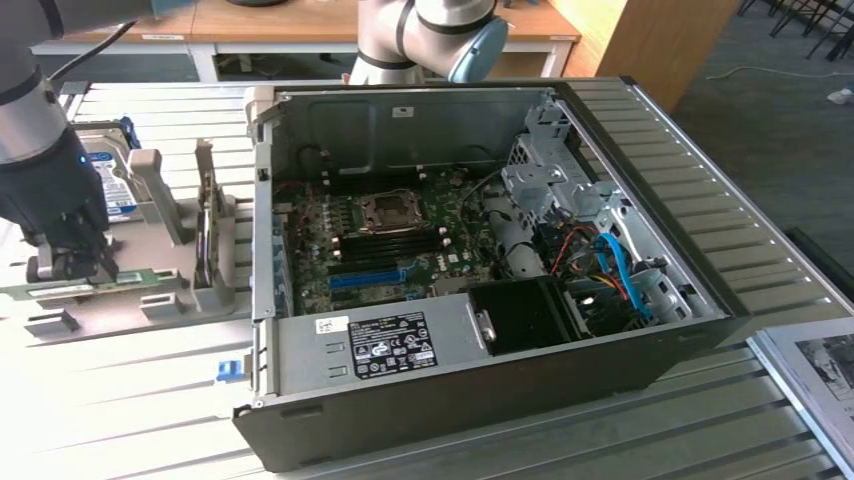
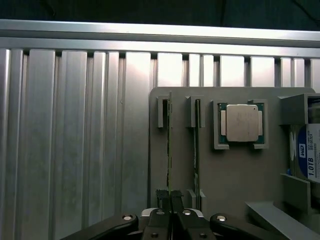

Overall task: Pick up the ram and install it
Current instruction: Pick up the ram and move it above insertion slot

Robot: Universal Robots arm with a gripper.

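Note:
The ram (image 2: 169,150) is a thin green stick seen edge-on, held just above its slot in the grey holder (image 2: 230,185). My gripper (image 2: 169,197) is shut around the middle of it, one black finger on each side. A second ram stick (image 2: 196,145) stands in the neighbouring slot, untouched. In the exterior view the gripper (image 1: 74,262) hangs over the holder (image 1: 134,318) at the far left, with the green ram (image 1: 114,288) held just above the holder.
A processor chip (image 2: 241,122) and a hard drive (image 2: 310,160) also sit in the holder. To the exterior view's right stands the open computer case (image 1: 667,360), with its motherboard (image 1: 387,240) and a blue slot (image 1: 367,277) exposed. Ribbed metal tabletop (image 2: 75,140) surrounds everything.

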